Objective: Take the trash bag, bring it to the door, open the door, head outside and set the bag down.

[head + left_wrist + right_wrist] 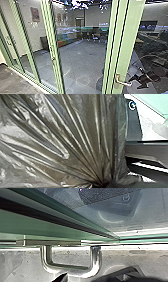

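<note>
across l. wrist view, brn-gray trash bag (75,136) is bunched up, contents hidden.

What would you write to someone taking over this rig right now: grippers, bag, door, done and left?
Left gripper: appears closed on the gathered part of the trash bag.
Right gripper: open, right by the door handle; whether it touches can't be told.
Door: green-framed, glass, looks shut, in front of the robot.
Done: bag picked up and brought to the door.
Left to do: open the door, go outside, put the bag down.
</note>
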